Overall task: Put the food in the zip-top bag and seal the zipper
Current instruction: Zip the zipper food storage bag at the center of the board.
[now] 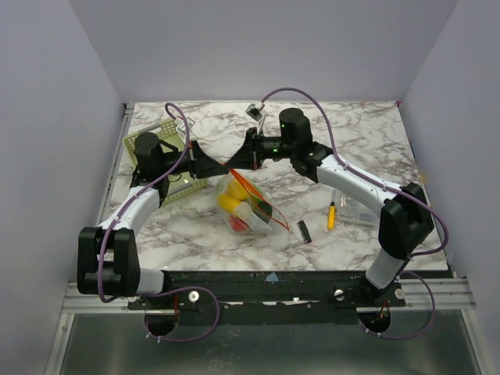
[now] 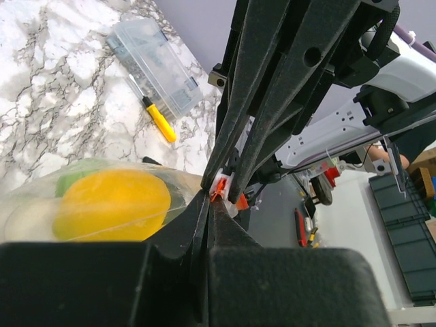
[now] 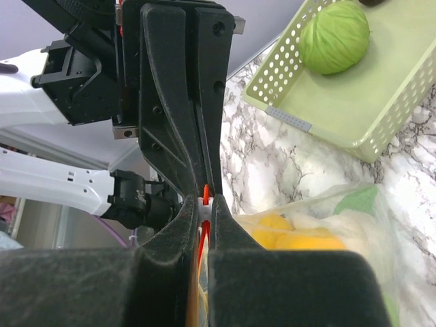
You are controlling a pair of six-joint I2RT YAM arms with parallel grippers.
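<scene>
Zip-top bag (image 1: pixel 248 209): clear and floppy, lying near the middle of the marble table (image 1: pixel 367 133), between the two arms; its upper corner is lifted to where both claws meet.
Basket (image 3: pixel 320 129): light green and slotted, at the far left of the table, partly under the left arm.
Green toy vegetable (image 3: pixel 334 35): round, sitting inside the basket, apart from the bag.
Left gripper (image 2: pixel 206 208): jaws pressed fully together, pinching the bag's top edge at the red-orange strip.
Zipper (image 2: pixel 219 189): red-orange strip along the bag's edge; one end is caught between the claws, and the rest runs down and to the right along the bag toward the table.
Right gripper (image 3: pixel 203 204): jaws closed to a thin slit with the red-orange strip clamped between them; its fingertips meet the left claw's fingertips nose to nose on the same spot.
Food (image 1: pixel 229 201): inside the bag, just below the claws: a yellow piece, a whitish one, something green and a red piece at the lower end, all seen through the plastic.
Black ridged piece (image 1: pixel 304 231): small, lying on the table just right of the bag.
Screwdriver (image 2: pixel 160 122): yellow handle, lying on the table to the right of the ridged piece.
Clear box (image 2: pixel 155 65): rigid plastic, just beside the screwdriver, furthest right, under the right arm's forearm in the top view.
</scene>
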